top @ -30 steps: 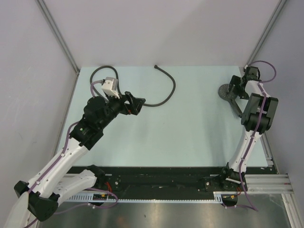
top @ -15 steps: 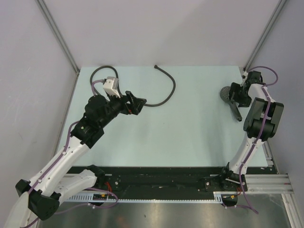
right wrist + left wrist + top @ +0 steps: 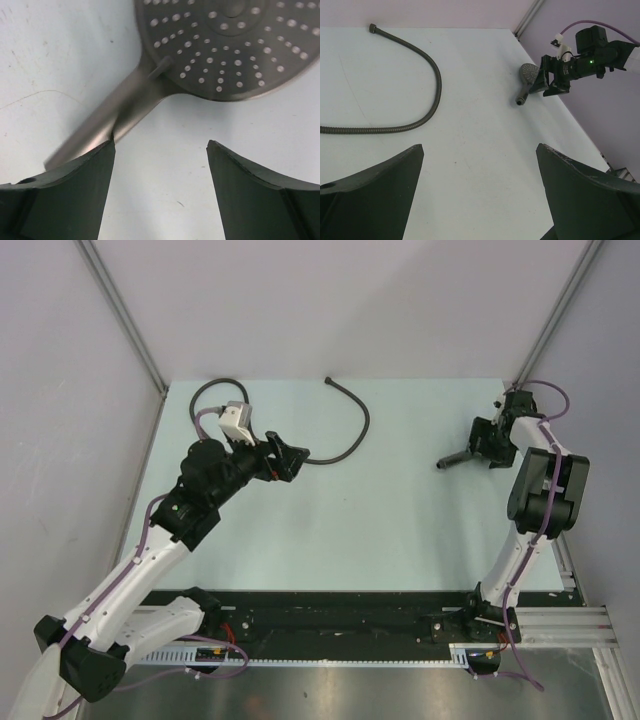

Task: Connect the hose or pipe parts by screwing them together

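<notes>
Now the left arm reaches diagonally from the lower left of the top view toward its upper-left centre. The left tool (image 3: 293,455) is spread wide near the dark grey hose (image 3: 358,425), which curves across the upper middle of the pale worktop (image 3: 400,530). At the right edge the right arm is bent sharply at the elbow. The right tool (image 3: 480,440) is lowered, fingers apart, over the shower head (image 3: 225,40). The head lies dotted face up and its handle slants past one finger (image 3: 65,200). A green light (image 3: 590,62) glows on that wrist.
</notes>
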